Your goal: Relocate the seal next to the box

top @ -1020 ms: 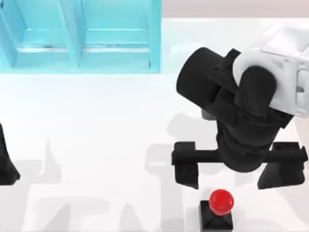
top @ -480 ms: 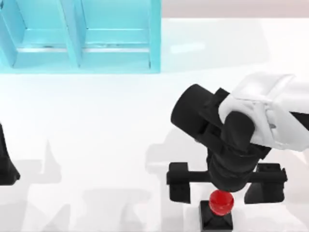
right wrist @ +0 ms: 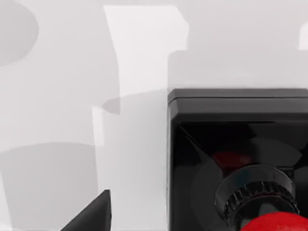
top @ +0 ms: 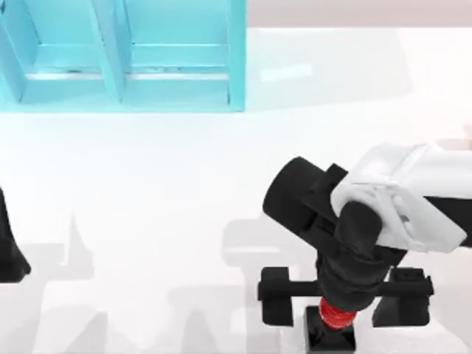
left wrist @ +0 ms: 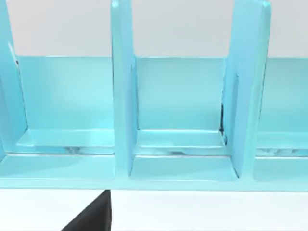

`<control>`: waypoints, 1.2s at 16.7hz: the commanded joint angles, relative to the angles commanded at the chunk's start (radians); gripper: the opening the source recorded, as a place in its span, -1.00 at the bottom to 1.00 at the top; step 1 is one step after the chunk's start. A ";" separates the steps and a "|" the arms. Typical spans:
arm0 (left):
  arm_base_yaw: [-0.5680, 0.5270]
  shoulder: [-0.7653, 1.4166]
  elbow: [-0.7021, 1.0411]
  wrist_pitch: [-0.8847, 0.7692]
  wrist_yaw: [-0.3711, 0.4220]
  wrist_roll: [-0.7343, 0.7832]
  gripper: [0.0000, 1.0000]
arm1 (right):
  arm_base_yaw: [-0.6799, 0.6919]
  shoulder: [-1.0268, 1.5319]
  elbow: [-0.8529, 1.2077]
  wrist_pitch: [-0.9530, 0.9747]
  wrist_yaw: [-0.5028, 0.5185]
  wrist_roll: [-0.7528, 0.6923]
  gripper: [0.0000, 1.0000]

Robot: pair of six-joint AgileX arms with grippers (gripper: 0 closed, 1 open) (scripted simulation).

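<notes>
Reaching down over the seal (top: 335,321) at the near edge of the counter (top: 162,192), toward its right side, the right pincer (top: 344,299) hangs with its two fingers spread wide, one on each side of the red knob, gripping nothing. The grasp is the step in hand and looks not yet made. The right wrist view shows the black base (right wrist: 238,159) flat on the counter with the ribbed neck and red knob above it. The blue box (top: 122,55) stands at the far left, well apart from the seal. Next, I judge, the fingers must settle level with the knob and close evenly before any lift. The left pincer sits parked at the left edge, facing the box; its fingers I cannot tell.
</notes>
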 joint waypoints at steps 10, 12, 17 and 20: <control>0.000 0.000 0.000 0.000 0.000 0.000 1.00 | 0.000 0.000 0.000 0.000 0.000 0.000 -0.51; 0.000 0.000 0.000 0.000 0.000 0.000 1.00 | 0.000 0.000 0.000 0.000 0.000 0.000 -0.81; 0.000 0.000 0.000 0.000 0.000 0.000 1.00 | 0.000 0.000 0.000 0.000 0.000 0.000 -1.00; 0.000 0.000 0.000 0.000 0.000 0.000 1.00 | 0.000 0.000 0.000 0.000 0.000 0.000 -1.00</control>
